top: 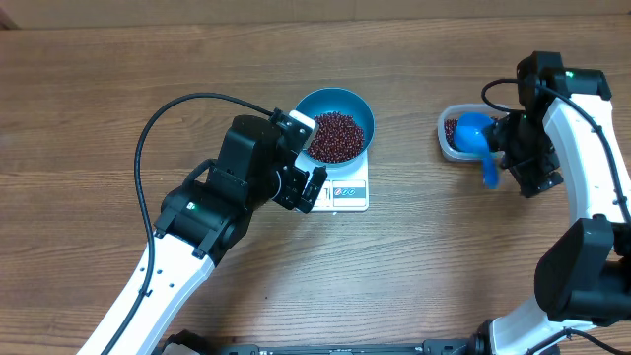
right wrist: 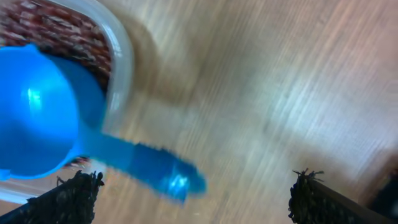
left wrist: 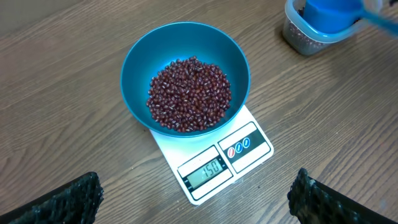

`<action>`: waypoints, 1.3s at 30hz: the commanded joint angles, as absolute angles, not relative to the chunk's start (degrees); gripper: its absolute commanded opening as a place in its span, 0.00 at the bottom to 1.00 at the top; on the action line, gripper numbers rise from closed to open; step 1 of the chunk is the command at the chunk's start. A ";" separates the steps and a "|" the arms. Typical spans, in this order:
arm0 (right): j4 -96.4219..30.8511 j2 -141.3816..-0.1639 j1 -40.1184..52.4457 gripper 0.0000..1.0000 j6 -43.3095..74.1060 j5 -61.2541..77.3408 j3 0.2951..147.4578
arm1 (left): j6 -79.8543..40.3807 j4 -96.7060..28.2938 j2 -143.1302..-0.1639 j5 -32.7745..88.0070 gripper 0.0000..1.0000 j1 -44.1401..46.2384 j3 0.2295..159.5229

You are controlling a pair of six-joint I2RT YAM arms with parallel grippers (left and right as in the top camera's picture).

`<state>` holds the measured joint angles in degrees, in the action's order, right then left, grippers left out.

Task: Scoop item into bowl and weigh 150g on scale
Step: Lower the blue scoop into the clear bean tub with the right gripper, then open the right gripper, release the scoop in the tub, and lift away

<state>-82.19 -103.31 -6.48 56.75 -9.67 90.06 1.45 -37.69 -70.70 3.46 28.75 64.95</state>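
Note:
The blue bowl [top: 357,106] [left wrist: 134,62] stands on the white scale [top: 351,193] [left wrist: 252,148] and holds a heap of red-brown beans [top: 336,136] [left wrist: 189,93]. The scale's display [left wrist: 208,172] reads 150. My left gripper [top: 307,160] [left wrist: 196,205] hovers open just left of the scale, touching nothing. At the right, my right gripper [top: 520,163] [right wrist: 196,199] is open. The blue scoop [top: 478,136] [right wrist: 37,118] rests on the clear tub [top: 449,143] [right wrist: 118,68], its handle [right wrist: 149,165] pointing toward the open fingers, ungripped.
The clear tub holds more beans [right wrist: 56,31]. A black cable [top: 148,128] loops over the table left of the left arm. The right arm [top: 592,158] runs along the right edge. Bare wooden table [top: 424,266] lies between the arms.

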 commanded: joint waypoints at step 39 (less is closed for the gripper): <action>-92.36 -89.52 -6.39 1.00 20.51 -10.26 112.49 | 0.64 -37.71 -70.78 4.10 1.00 28.51 64.64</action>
<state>-93.41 -88.44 -6.48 20.97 -9.89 112.36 1.45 -37.69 -70.70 3.46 28.75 64.95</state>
